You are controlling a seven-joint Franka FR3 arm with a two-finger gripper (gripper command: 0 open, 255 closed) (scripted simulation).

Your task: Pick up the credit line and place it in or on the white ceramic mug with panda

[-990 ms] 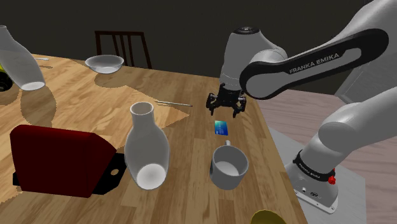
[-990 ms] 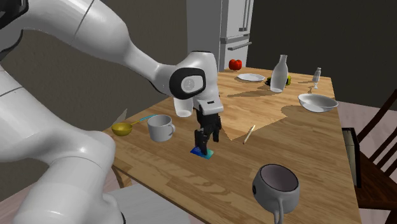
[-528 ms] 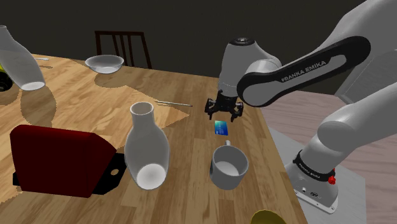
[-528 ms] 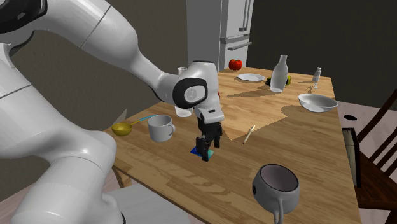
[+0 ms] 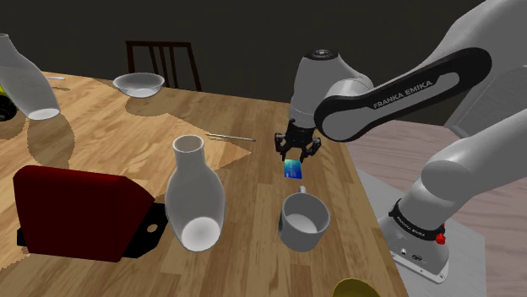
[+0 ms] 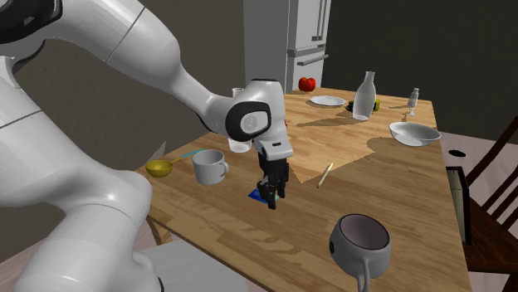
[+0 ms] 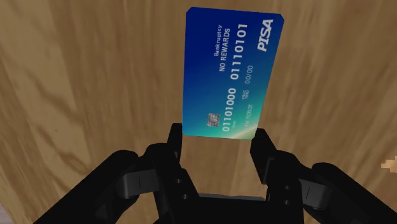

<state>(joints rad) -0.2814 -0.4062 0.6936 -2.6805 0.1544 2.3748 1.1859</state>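
In the shoulder view, the gripper (image 5: pixel 296 152) points straight down at the wooden table (image 5: pixel 110 126) in the middle of the frame. The blue credit card (image 5: pixel 293 170) sits right under its tips. The white mug (image 5: pixel 304 221) stands upright just below the card, lower centre, with its mouth open to the top. I see no panda on the side facing me.

In the second exterior view, the gripper (image 6: pixel 270 195) is down at the tabletop (image 6: pixel 390 191) in the centre. A sliver of the credit card (image 6: pixel 257 196) shows blue at its left side. The white mug (image 6: pixel 209 166) is close by, to the left and a little higher in the frame.

The wrist view gives me the grip. The credit card (image 7: pixel 229 70) lies face up on the table (image 7: pixel 83 76), and the gripper (image 7: pixel 218 132) has its two fingers pressed against the card's long edges at the near short end. I read that as clamped on the card.

I judge the card thin, stiff, very light and slick. Edges are the only place to take hold of it while it lies flat. Gripped at one end like this, it may pivot or slip out, so I'd use moderate squeeze and a slow lift. It should go into the mug narrow end first.
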